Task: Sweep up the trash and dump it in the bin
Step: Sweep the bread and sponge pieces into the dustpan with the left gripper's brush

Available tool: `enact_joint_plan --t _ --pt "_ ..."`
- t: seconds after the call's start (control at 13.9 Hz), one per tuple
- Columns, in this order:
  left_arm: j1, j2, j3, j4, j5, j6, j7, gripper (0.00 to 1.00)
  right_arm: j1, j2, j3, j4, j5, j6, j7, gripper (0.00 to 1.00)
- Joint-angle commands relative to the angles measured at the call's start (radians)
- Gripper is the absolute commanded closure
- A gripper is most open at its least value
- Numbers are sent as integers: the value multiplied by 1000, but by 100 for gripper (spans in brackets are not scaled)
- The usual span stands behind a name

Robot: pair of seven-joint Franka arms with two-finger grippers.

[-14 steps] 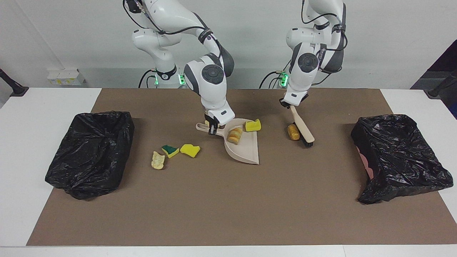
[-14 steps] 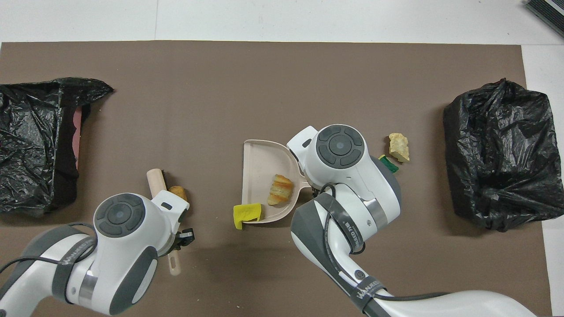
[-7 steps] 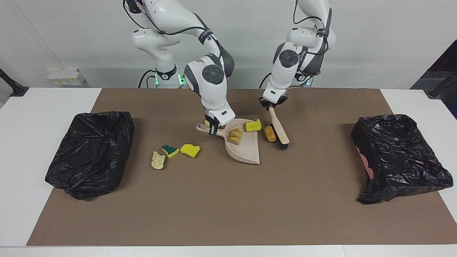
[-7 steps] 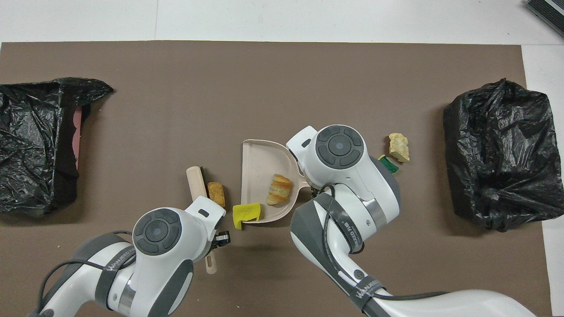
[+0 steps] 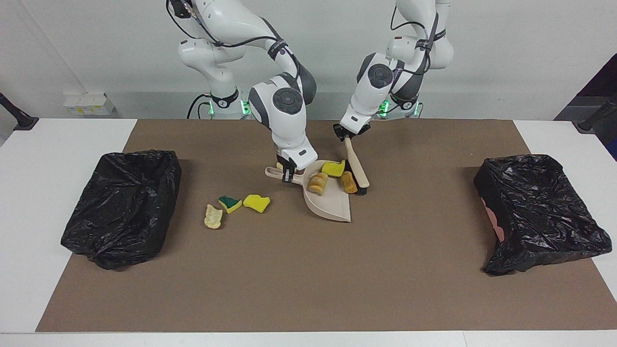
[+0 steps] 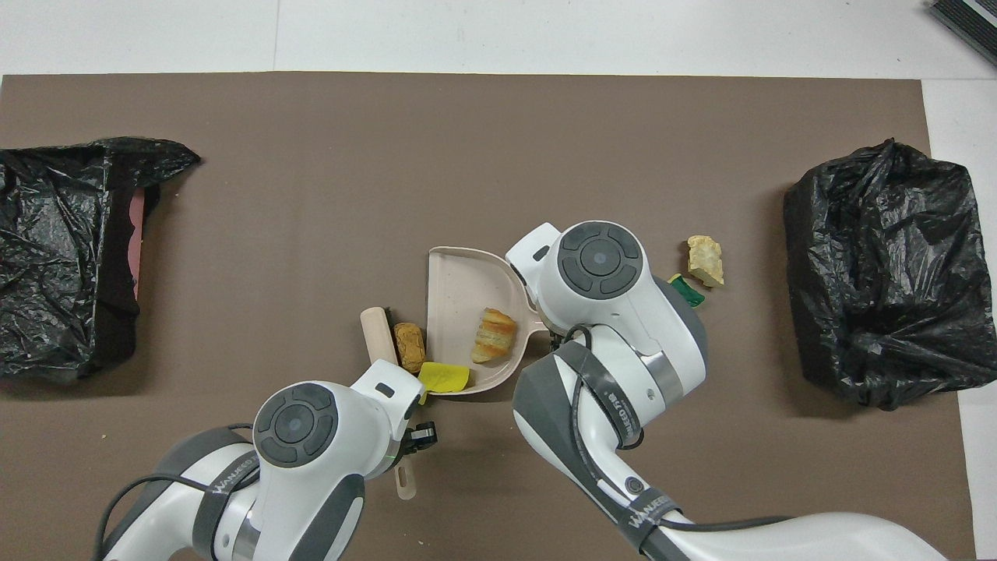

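Left end effector [image 5: 348, 136] clenched on brush [image 5: 357, 170] handle, bristle edge pressed against orange-brown chunk [image 5: 348, 181] at dustpan [image 5: 332, 205] lip; right end effector [image 5: 288, 175] clenched on dustpan handle. Yellow sponge piece [image 5: 333, 167] riding on pan rim, bread-like chunk [image 5: 317, 183] already inside. Risks: chunk may roll past pan side wall rather than over lip, since brush pushes near pan corner; rim sponge may tip out over the wall; hard push may skid pan. Three scraps (cream chunk [image 5: 213, 216], green-backed sponge [image 5: 229, 203], yellow sponge [image 5: 256, 203]) untouched on bench toward right arm's end. Dustpan long axis runs from handle near robots, mouth opening away and toward left arm's end; brush lies roughly along that mouth edge.
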Motion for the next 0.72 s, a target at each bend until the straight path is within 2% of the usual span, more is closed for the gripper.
enact_joint_plan --t 0.0,0.14,0.29,0.65 --pt "-6 101 8 131 -43 5 0 100 -14 7 11 -1 -5 16 36 100" --pt "13 146 19 200 -44 -9 1 100 -20 5 11 -1 -3 16 36 100" --pt "88 143 19 214 -41 -44 25 100 -25 2 11 5 7 16 36 100" --pt "79 122 80 256 -17 -165 49 100 -66 -5 11 34 12 13 19 100"
